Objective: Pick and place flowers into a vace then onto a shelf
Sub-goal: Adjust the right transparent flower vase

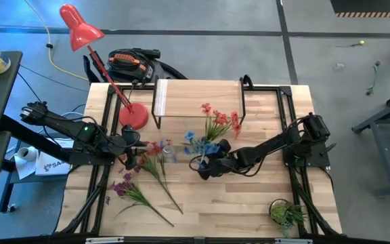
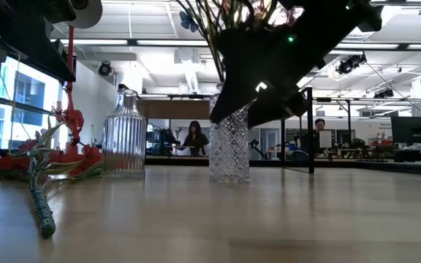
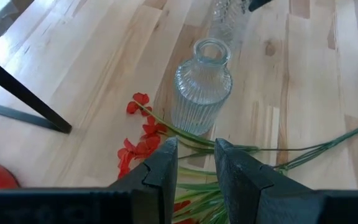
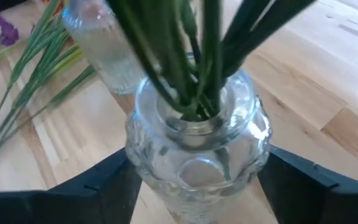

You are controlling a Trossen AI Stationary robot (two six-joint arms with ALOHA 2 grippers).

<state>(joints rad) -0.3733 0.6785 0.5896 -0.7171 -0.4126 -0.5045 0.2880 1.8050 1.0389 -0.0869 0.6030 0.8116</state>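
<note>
High view puts the right pincer [image 1: 203, 167] at the middle of the frame, around a cut-glass vase [image 1: 200, 161] that holds a bunch of flowers [image 1: 215, 125] leaning toward the upper right over the shelf [image 1: 198, 98]. Right wrist view shows this vase [image 4: 197, 155] standing between the two dark fingers [image 4: 98, 186], one on each side of its belly; the jaws stand apart about it, and whether the pads press the glass cannot be told. Green stems [image 4: 191, 56] rise from its neck. Low view has the vase [image 2: 229, 146] standing on the table [image 2: 269, 212] at centre, the pincer's dark body above it.

The left pincer [image 1: 128, 146] hovers left of centre, its fingers [image 3: 163, 171] a narrow gap apart and empty, over loose flowers [image 3: 143, 134] lying on the table beside a ribbed glass bottle [image 3: 202, 87].
</note>
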